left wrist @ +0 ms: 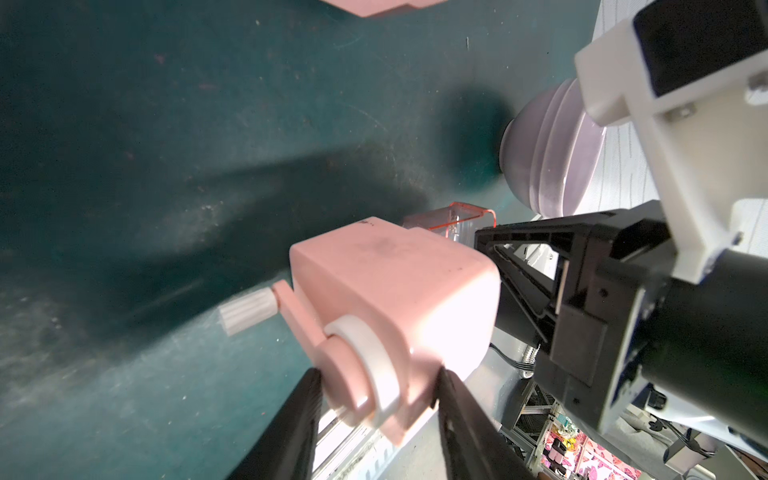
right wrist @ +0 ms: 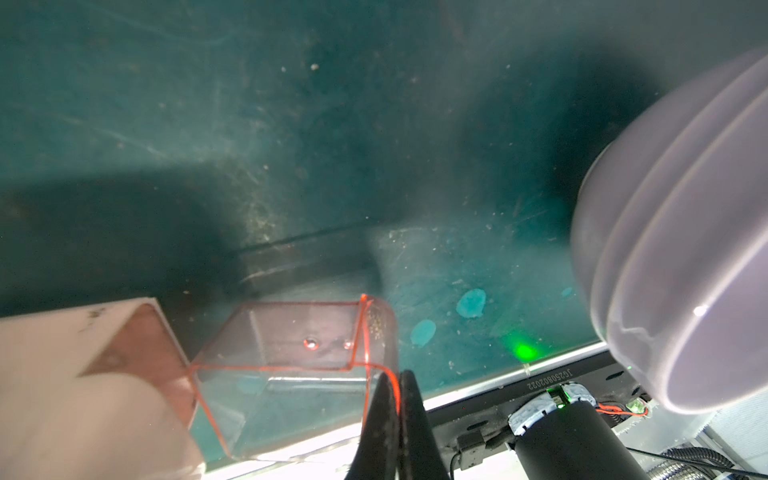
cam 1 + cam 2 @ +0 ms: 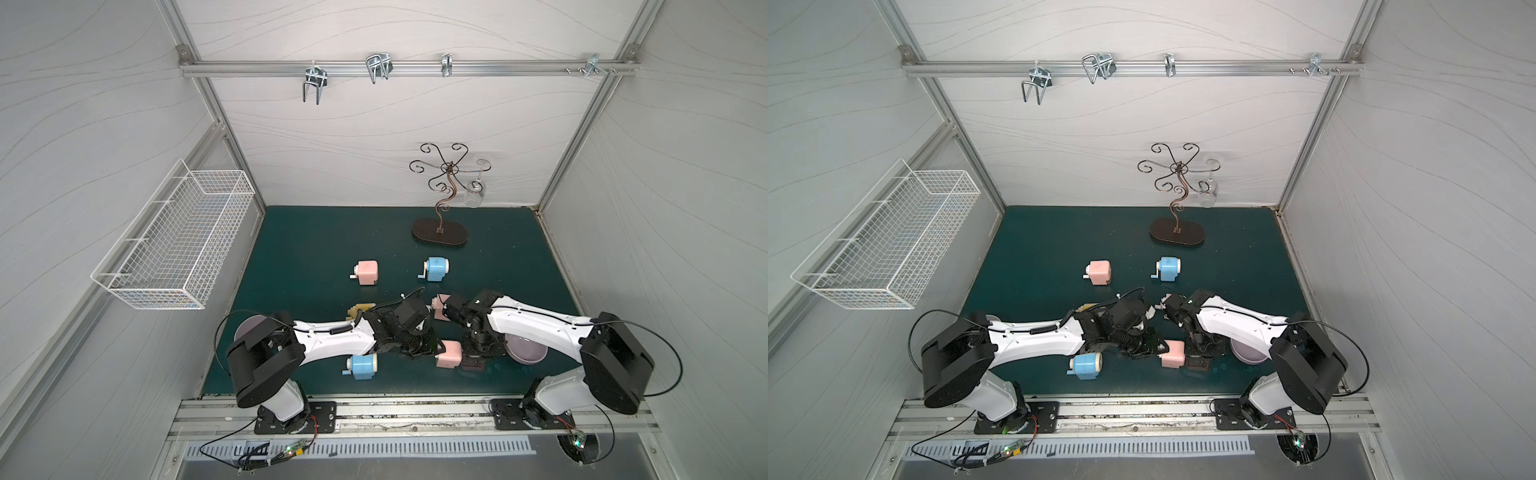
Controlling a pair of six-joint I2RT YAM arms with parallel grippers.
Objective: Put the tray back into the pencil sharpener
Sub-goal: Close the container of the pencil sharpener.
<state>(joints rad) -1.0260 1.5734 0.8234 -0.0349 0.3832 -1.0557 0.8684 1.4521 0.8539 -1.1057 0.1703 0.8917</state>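
Right wrist view puts the clear, red-edged tray (image 2: 291,374) at the open mouth of the pink pencil sharpener (image 2: 83,395), one corner against its edge. The right pincer (image 2: 398,380) is pinched tight on the tray's end wall. Left wrist view has the left pincer (image 1: 378,386) clamped narrowly across the sharpener's crank end, one finger on each side. In both top views the pair sits low and centre on the green tabletop (image 3: 311,241). Both arms stretch inward from the bottom corners, wrists bent down and nearly meeting. A lilac bowl (image 2: 673,249) stands just beside the right arm.
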